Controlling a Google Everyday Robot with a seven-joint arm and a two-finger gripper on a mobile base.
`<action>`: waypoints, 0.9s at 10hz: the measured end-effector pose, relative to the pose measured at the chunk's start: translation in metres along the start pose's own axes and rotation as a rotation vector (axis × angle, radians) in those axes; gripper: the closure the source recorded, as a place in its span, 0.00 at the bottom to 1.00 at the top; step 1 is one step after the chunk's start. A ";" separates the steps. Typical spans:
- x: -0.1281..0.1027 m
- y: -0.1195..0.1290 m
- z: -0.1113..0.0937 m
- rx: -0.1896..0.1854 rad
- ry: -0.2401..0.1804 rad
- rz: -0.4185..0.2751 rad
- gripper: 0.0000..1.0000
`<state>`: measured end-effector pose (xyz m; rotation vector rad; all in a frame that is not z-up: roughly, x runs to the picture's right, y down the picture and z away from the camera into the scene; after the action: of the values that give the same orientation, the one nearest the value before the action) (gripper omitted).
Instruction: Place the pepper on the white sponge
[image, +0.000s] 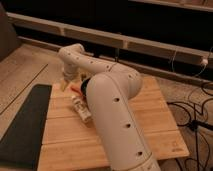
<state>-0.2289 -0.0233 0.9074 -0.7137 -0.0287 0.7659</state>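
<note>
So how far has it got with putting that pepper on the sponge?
Nothing looks done yet: the small red-orange pepper lies on the wooden table, apart from the white sponge. In hand: the gripper hangs open close beside the pepper, holding nothing. Left: grasping, lifting, setting it on the sponge.

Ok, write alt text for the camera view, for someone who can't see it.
A white robot arm bends across a wooden table, its end effector hanging over the far left edge beside a small red-orange pepper. A pale oblong item lies nearer the camera, and a dark mat lies to the table's left.
</note>
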 end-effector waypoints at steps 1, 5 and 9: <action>0.002 -0.002 0.001 0.002 0.002 0.000 0.35; 0.004 -0.003 0.011 0.000 0.011 -0.025 0.35; 0.006 -0.005 0.033 -0.030 0.034 -0.054 0.35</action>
<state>-0.2308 -0.0031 0.9342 -0.7511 -0.0286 0.7024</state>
